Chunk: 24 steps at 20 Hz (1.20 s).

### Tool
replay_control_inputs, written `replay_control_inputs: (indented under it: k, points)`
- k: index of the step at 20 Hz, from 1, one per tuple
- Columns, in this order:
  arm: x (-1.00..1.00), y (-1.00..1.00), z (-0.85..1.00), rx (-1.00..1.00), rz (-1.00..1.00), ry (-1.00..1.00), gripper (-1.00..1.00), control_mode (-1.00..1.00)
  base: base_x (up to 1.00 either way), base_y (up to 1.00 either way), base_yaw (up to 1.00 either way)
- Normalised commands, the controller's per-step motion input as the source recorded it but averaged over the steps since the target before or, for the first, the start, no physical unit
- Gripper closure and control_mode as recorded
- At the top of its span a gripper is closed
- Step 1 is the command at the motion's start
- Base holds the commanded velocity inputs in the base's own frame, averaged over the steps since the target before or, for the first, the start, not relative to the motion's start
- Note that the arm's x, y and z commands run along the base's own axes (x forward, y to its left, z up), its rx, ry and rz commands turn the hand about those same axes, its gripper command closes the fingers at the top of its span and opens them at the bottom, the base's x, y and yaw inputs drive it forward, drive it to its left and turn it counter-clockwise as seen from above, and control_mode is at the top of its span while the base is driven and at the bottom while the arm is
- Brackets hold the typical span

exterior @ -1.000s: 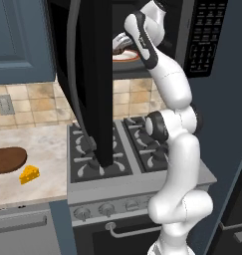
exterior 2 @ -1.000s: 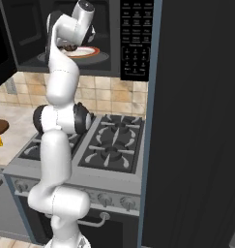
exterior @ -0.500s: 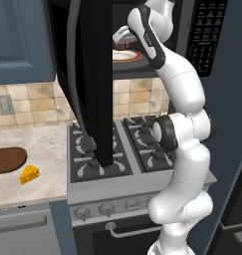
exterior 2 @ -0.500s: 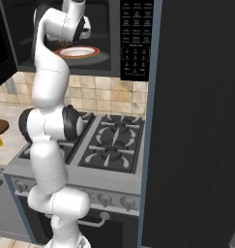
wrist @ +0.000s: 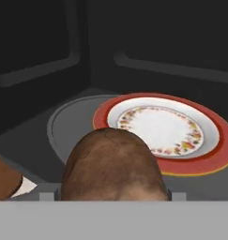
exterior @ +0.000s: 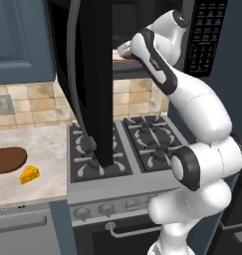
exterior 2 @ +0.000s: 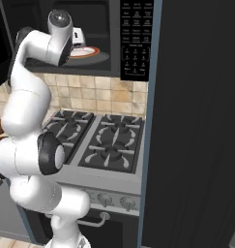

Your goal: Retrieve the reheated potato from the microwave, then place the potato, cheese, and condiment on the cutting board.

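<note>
Potato fills the hand view's foreground, pinched between the gripper's barely visible fingertips, just in front of the red-rimmed plate inside the microwave; its lower half is cut off.

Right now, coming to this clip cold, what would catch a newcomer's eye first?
The white arm reaching up into the open microwave above the stove, its door swung wide. In the hand view the brown potato sits close between the gripper's tips, in front of the red-rimmed plate on the turntable. Down on the counter left of the stove, the yellow cheese lies beside the dark cutting board.
</note>
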Motion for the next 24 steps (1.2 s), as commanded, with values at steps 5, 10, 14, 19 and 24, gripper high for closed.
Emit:
replay_control_inputs:
  k: [5,10,14,19,24]
  points:
    - [-0.45,-0.05,0.36,0.2,-0.19,0.11,1.0,-1.0,0.0,0.0,0.0]
    - [-0.48,-0.06,0.49,0.18,-0.18,0.17,1.0,-1.0,0.0,0.0,0.0]
    - [-0.59,-0.1,0.36,0.14,-0.14,0.14,1.0,-1.0,0.0,0.0,0.0]
    - [-0.77,-0.15,0.07,0.05,-0.1,0.01,1.0,-1.0,0.0,0.0,0.0]
    - [-0.73,-0.09,-0.19,0.0,-0.07,0.0,1.0,-1.0,0.0,0.0,0.0]
